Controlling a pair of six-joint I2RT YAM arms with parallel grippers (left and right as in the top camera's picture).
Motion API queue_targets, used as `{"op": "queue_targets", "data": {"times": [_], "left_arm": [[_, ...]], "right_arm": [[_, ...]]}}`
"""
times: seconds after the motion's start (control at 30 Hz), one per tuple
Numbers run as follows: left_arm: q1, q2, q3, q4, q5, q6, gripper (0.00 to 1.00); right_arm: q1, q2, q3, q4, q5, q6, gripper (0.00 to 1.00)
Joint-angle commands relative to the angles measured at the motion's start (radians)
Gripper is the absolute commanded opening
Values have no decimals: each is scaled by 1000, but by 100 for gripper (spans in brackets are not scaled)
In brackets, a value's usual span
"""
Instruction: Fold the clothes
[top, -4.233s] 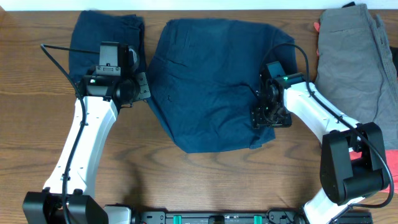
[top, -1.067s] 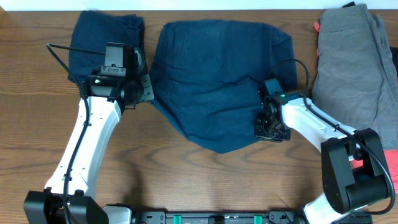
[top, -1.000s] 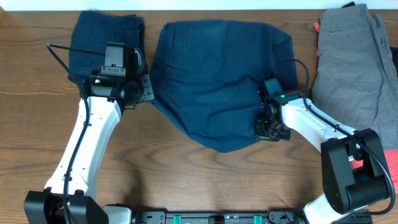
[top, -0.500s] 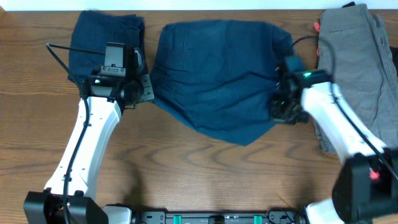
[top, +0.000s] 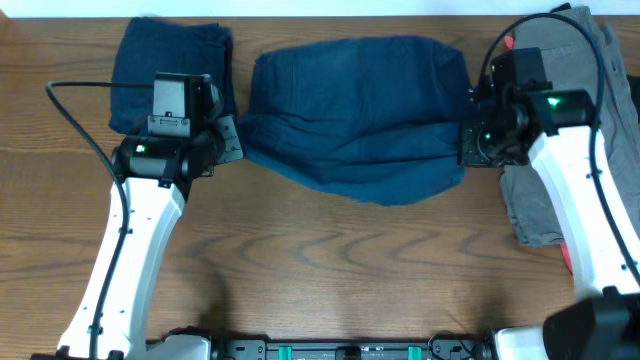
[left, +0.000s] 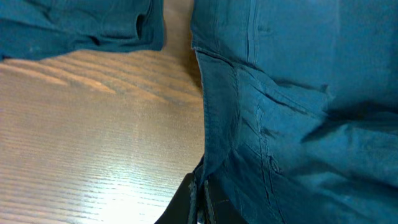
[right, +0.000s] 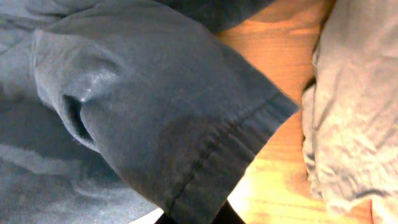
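Observation:
The navy-blue shorts (top: 355, 115) lie bunched across the middle of the table, stretched between both grippers. My left gripper (top: 233, 142) is shut on the seamed left edge of the shorts (left: 273, 118), and its fingertips (left: 200, 202) pinch the cloth at the bottom of the left wrist view. My right gripper (top: 468, 150) is shut on the right leg of the shorts; the stitched hem (right: 205, 155) runs down into the jaws of the right gripper (right: 194, 218). Grey trousers (top: 570, 90) lie just to its right.
A folded navy garment (top: 175, 50) sits at the back left, close behind my left arm (left: 74, 25). The grey trousers (right: 354, 124) lie near the shorts' hem with a strip of bare wood (right: 286, 174) between. A coral-pink scrap (top: 509, 42) peeks out beside the trousers.
My right gripper has carried the shorts' front right edge up and to the right, beside the grey trousers, so the shorts are now a narrower band. The left arm rose slightly.

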Motion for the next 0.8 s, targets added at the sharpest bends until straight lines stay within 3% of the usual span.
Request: {"op": "queue_targets", "data": {"times": [0.0,0.23,0.37,0.47,0.77], "left_arm": [[-2,37,26,-10,-12,-9,6],[-2,140,26,-27,-12,-9,6],[-2,187,26,-31,-12,-8,6],[-1,202,26,-30,-13,-8,6],[-1,202,25,-14,-39,-8,6]], "right_arm": [[-6,93,15,16,-11,-45,1],[-6,276,15,77,-35,-64,4],[-8,306,15,68,-109,-96,34],[-7,296,16,6,-126,-111,45],[27,296,-78,-98,-173,-143,48]]}}
